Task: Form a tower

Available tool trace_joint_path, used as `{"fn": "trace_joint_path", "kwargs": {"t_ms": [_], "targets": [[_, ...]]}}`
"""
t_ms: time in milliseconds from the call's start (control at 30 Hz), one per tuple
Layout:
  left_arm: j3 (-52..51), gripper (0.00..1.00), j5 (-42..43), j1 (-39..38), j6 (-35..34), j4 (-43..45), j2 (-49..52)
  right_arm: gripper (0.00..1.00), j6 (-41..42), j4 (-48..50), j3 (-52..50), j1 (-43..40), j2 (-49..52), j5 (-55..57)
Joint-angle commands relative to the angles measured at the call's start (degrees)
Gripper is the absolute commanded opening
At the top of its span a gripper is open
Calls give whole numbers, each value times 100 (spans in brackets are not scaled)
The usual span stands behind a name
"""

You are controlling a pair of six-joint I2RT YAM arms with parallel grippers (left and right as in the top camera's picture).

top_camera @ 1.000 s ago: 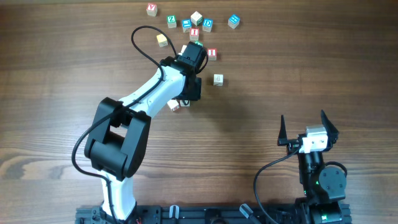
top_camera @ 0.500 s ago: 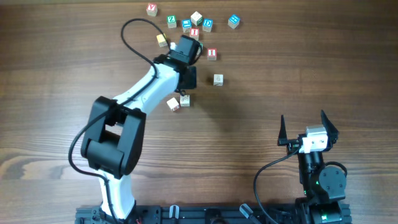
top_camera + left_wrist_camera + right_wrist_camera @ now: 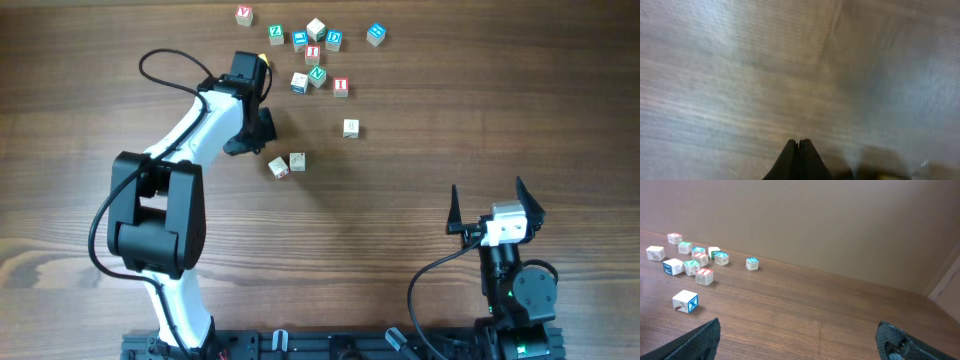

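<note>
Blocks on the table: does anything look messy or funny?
Yes. The letter cubes lie scattered near the table's far edge, none visibly stacked. One cube sits twisted beside its neighbour. The left fingers are pinched shut on nothing.

Wood-grain table (image 3: 500,120), with a plain beige wall (image 3: 840,220) behind it in the right wrist view. Loose along the far edge: red-lettered cube (image 3: 244,15) alone at the left end of the scatter, blue-topped cube (image 3: 375,34) alone at the right end, and green-lettered cube (image 3: 276,33) near a blue-lettered cube (image 3: 300,40). Nearer mid-table, 1 pale cube (image 3: 351,128) sits apart, while 2 more, a red-edged cube (image 3: 279,167) and a plain cube (image 3: 297,161), lie just beside each other; can't tell if they touch.
</note>
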Motion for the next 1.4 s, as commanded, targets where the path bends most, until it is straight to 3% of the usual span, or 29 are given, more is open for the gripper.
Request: {"fn": "trace_joint_path", "kwargs": {"t_ms": [0, 267, 1367], "targets": [[-35, 4, 249, -63, -31, -190, 4, 100, -28, 11, -7, 20, -24, -92], [-35, 6, 251, -68, -28, -511, 4, 100, -33, 13, -7, 20, -24, -92], [-35, 5, 638, -68, -7, -400, 4, 100, -33, 11, -7, 20, -24, -92]]}}
